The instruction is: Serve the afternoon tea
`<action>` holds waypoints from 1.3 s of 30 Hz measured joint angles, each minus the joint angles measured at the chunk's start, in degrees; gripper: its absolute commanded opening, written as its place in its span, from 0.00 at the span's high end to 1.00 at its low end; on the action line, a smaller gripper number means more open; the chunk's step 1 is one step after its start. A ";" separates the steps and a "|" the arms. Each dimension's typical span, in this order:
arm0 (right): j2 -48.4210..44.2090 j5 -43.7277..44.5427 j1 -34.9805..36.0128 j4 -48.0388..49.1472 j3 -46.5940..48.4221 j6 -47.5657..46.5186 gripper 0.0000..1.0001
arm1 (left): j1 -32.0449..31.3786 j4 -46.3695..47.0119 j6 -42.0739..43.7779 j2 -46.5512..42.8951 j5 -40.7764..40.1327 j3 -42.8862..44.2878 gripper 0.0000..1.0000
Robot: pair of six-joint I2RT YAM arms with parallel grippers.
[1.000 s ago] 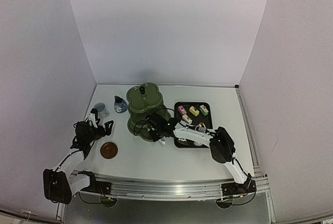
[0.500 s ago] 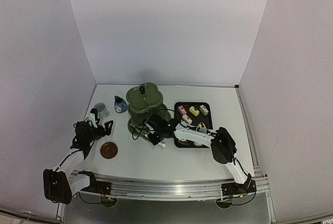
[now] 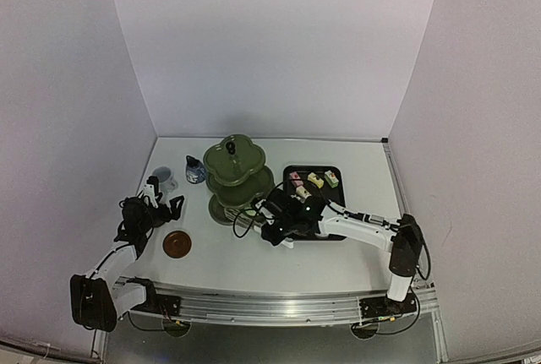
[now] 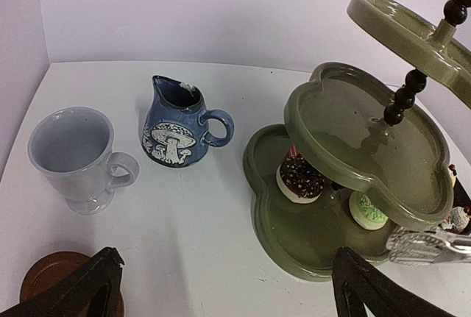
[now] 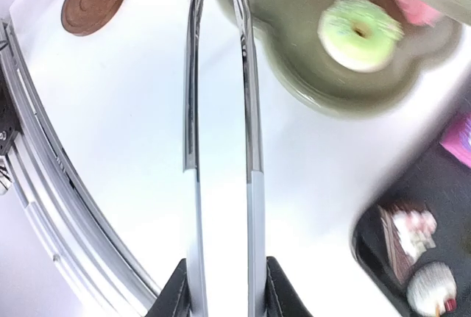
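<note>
The right fingers (image 5: 175, 293) were clamped on the tongs (image 5: 252, 148), aimed at the stand's (image 3: 238, 180) bottom tier, where cakes (image 5: 360, 34) sat. More waited on the tray (image 5: 441, 199) to its right. The left fingers (image 4: 96, 280) stood open left of the stand, facing the mug (image 4: 73, 151) and pot (image 4: 176, 126).

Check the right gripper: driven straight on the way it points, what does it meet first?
Probably the stand, bottom tier: the tongs clamped in the right gripper lead, and one blade overlaps that tier's rim. Tips run out of the wrist view, so depth is unclear.
</note>
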 measured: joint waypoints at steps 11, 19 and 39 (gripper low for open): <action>-10.83 9.80 -2.77 -14.86 -7.72 10.80 0.71 | 0.00 0.05 0.55 0.05 1.02 0.00 0.00; -19.75 14.39 -6.92 -22.55 -9.60 17.20 0.68 | 0.00 0.63 1.62 0.58 2.50 0.00 0.00; -23.28 15.55 -17.18 -29.98 -16.68 22.59 0.62 | 0.00 0.61 2.60 0.74 3.10 0.00 0.00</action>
